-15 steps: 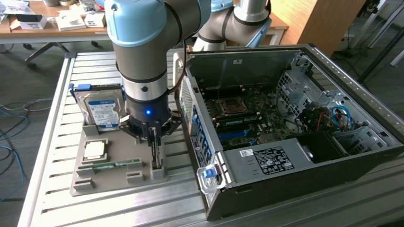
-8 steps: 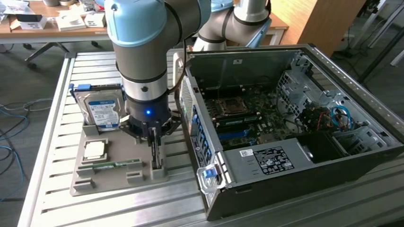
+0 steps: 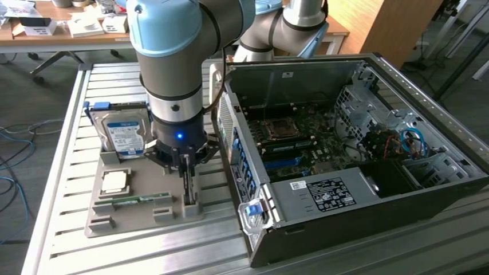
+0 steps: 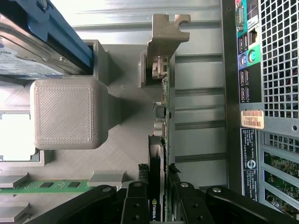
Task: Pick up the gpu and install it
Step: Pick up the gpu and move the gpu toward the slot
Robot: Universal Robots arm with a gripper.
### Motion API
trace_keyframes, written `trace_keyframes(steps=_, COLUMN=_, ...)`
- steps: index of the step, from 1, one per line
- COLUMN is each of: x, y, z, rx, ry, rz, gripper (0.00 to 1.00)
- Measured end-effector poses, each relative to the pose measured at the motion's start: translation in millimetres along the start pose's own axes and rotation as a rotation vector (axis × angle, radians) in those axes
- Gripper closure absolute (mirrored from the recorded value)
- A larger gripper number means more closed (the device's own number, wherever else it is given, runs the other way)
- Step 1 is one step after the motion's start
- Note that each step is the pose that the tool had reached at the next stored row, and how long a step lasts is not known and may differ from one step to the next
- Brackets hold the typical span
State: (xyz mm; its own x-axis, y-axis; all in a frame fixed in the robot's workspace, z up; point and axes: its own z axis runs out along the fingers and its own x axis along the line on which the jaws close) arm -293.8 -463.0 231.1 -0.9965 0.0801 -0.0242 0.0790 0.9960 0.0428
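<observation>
The gpu (image 3: 189, 193) stands on edge in a slot of the grey holder (image 3: 137, 216), on the table beside the open computer case (image 3: 344, 189). In the wrist view the gpu (image 4: 164, 116) appears as a thin dark card seen edge-on, with its silver bracket (image 4: 166, 32) at the far end. My gripper (image 3: 188, 175) has come straight down over the card. Its black fingers (image 4: 139, 198) press against both sides of the card, so the gripper (image 4: 160, 198) is shut on it. The card's lower edge still rests in the holder.
The holder also carries a hard drive (image 3: 123, 134) with a blue-white label, a square processor (image 3: 114, 182) and a green memory stick (image 3: 141, 200). The case's rear panel (image 4: 271, 70) stands close beside the card. The motherboard (image 3: 294, 140) lies exposed inside the case.
</observation>
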Motion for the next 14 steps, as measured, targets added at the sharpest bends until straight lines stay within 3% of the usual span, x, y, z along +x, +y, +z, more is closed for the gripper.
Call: trace_keyframes(steps=14, x=0.0, y=0.0, z=0.0, rx=-0.0003, ry=0.0006, rz=-0.014, gripper=0.74)
